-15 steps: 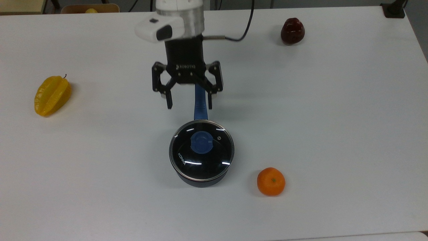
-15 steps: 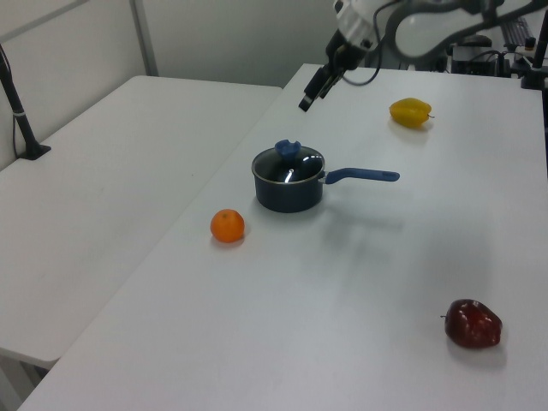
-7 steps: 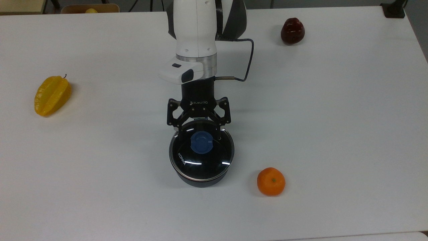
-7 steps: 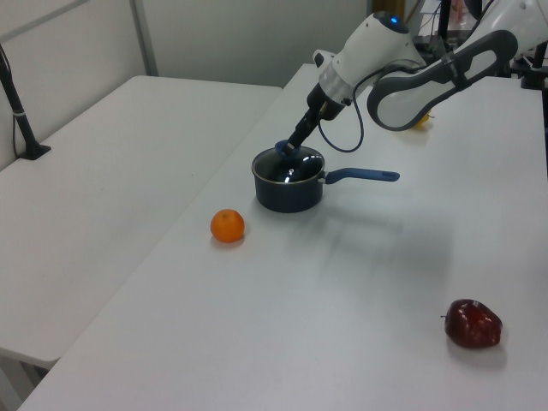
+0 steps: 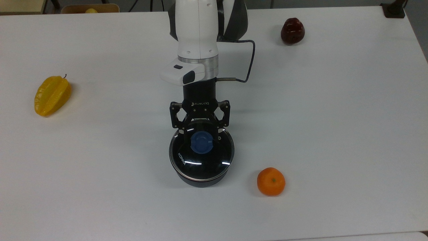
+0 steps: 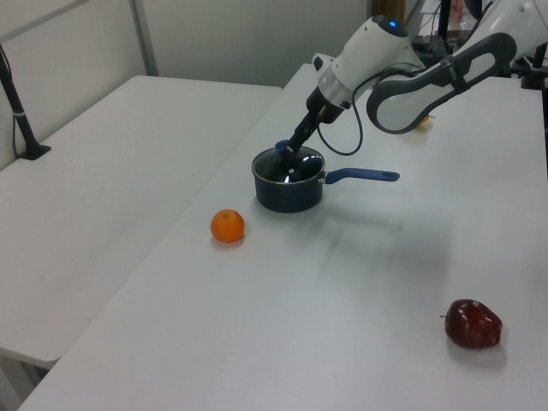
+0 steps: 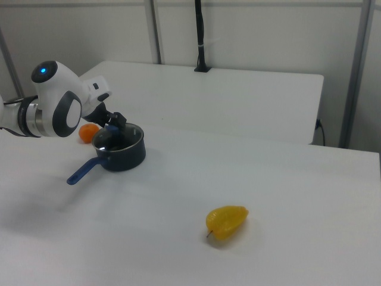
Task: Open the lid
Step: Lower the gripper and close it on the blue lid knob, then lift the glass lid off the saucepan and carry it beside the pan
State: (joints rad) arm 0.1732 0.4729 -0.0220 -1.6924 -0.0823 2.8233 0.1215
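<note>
- The round clear glass lid (image 5: 201,150) with a metal rim, a blue central knob (image 5: 202,142) and white "KONKA" lettering sits closed on the black saucepan (image 5: 200,180), near the middle of the white table (image 5: 334,134) in the top view.
- The white Franka arm (image 5: 198,33) reaches down from the top view's upper edge, and its black two-finger gripper (image 5: 200,132) hangs over the far part of the lid, at the blue knob.
- The fingers stand apart, one to each side of the knob; whether they touch it cannot be told, so the gripper reads as spread and not clamped.
- In the left view the gripper (image 6: 288,151) slants down to the lid (image 6: 290,167), and the saucepan's long blue handle (image 6: 361,175) points toward the left view's right.
- In the right view the gripper (image 7: 116,122) meets the pan (image 7: 122,149) from the right view's left, with the handle (image 7: 81,170) running down-left.
- A yellow star fruit (image 5: 52,95) lies well apart at the top view's left.
- A round orange (image 5: 271,181) rests near the pan, to the top view's lower right.
- A dark red apple-like fruit (image 5: 292,30) lies well apart near the table's far edge, at the top view's upper right.
- A black cable (image 5: 245,63) loops from the arm's wrist.
</note>
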